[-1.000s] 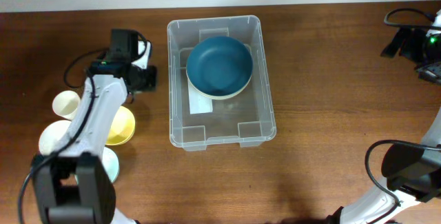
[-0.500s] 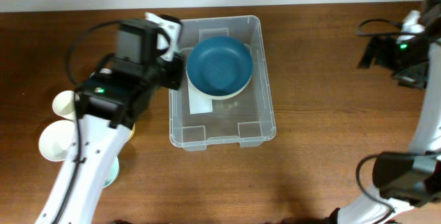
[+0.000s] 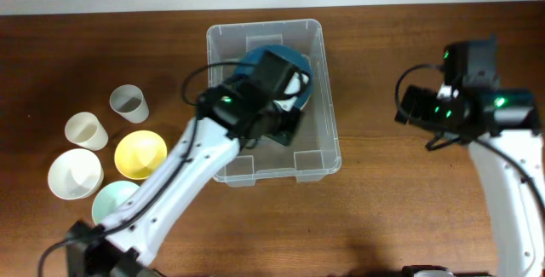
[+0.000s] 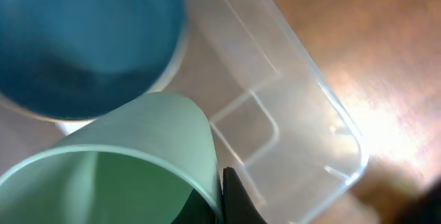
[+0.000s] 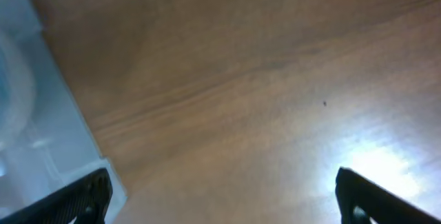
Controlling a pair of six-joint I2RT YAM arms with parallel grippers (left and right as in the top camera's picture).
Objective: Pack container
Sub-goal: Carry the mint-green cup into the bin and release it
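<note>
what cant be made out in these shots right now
- Left wrist view: the pale green cup runs off the bottom edge and the left gripper shows only its fingertips. The blue bowl is blurred and cut by the frame edges.
- Overhead: the left arm covers that cup, much of the bowl and part of the container.
- Right wrist view: the right gripper shows only its fingertips at the bottom edge. The container is just a blurred corner.
</note>
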